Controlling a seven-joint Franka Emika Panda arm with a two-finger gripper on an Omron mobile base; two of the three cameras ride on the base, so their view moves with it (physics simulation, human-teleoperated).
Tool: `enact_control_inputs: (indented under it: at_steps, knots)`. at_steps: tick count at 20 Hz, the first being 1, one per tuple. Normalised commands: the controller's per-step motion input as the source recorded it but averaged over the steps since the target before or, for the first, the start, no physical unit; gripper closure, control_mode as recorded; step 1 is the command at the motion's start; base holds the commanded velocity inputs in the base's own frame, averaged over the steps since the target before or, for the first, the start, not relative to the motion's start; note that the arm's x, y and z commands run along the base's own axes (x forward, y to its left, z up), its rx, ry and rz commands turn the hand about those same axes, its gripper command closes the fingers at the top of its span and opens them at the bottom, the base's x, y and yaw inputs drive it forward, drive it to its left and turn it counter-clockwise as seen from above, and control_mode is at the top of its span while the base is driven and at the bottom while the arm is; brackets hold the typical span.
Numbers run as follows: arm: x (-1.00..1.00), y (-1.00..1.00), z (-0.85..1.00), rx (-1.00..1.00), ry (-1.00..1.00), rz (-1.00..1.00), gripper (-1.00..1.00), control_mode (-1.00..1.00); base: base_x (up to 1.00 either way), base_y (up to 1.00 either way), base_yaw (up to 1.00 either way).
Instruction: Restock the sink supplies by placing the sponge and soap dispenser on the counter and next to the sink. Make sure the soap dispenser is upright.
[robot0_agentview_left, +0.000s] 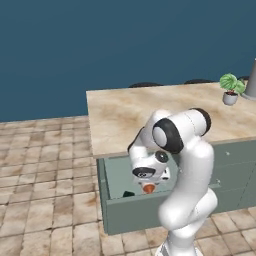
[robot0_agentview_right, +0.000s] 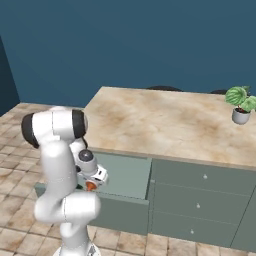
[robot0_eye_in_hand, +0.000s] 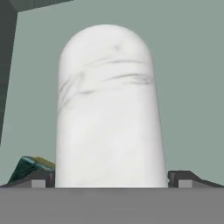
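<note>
The soap dispenser (robot0_eye_in_hand: 109, 109) lies lengthwise between our spread gripper (robot0_eye_in_hand: 109, 179) fingers, in the open drawer (robot0_agentview_left: 112, 175).

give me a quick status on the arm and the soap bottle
Gripper open, fingers either side of the soap dispenser down in the open drawer. Not clamped yet. Sponge lies beside it. Nothing blocking.

a potted plant (robot0_agentview_left: 230, 89) stands on the island top (robot0_agentview_left: 125, 115), drawer (robot0_agentview_left: 116, 172) open.

Soap dispenser (robot0_eye_in_hand: 109, 109): smooth white, grey-veined, marble-like; island top (robot0_agentview_left: 150, 112): beige marbled stone.
</note>
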Motion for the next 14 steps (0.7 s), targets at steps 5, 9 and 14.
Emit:
enact_control_inputs:
  at_steps: [5, 9, 14]
  knots:
    - [0.02, -0.20, 1.00, 0.01, 0.03, -0.04, 1.00, -1.00, 0.00, 0.00, 0.00]
    - [0.09, -0.28, 1.00, 0.04, 0.10, -0.07, 1.00, -1.00, 0.00, 0.00, 0.00]
    - [0.08, -0.23, 1.00, 0.06, 0.16, -0.08, 1.00, -1.00, 0.00, 0.00, 0.00]
